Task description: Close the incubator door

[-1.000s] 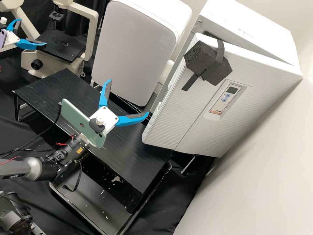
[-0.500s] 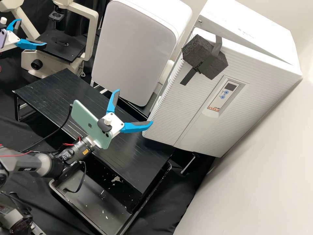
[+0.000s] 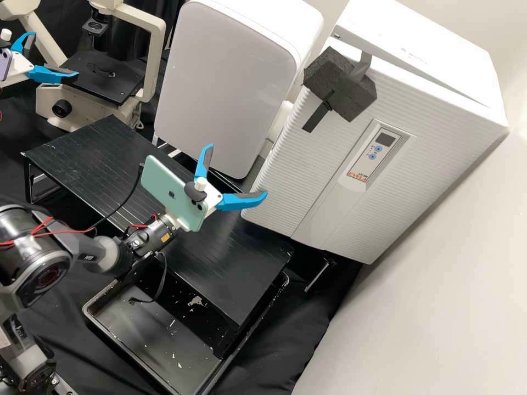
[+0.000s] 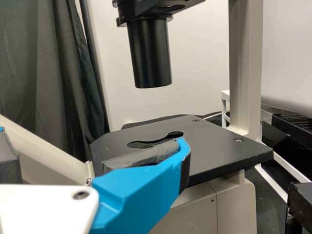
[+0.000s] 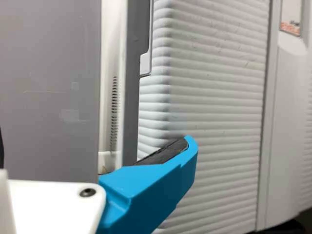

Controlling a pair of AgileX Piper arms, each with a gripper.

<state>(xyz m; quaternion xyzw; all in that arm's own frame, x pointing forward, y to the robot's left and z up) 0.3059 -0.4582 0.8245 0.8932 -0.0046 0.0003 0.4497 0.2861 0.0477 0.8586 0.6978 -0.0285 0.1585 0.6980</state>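
The big white door with bumpy lines (image 3: 296,181) is a bit open on the white, boxy incubator (image 3: 428,49). The right blue-and-white gripper (image 3: 236,170) has its fingers spread, with nothing in them, by the door's side edge. I can't tell if they touch. The left blue-and-white gripper (image 3: 55,55) is spread and empty too, near the cream-and-black microscope (image 3: 156,55).

Scope (image 3: 155,60) top cropped, purple phone (image 3: 4,65) pt. cropped

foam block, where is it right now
In the high view, the dark foam block sits near the upper left corner of the incubator door, above the control panel.
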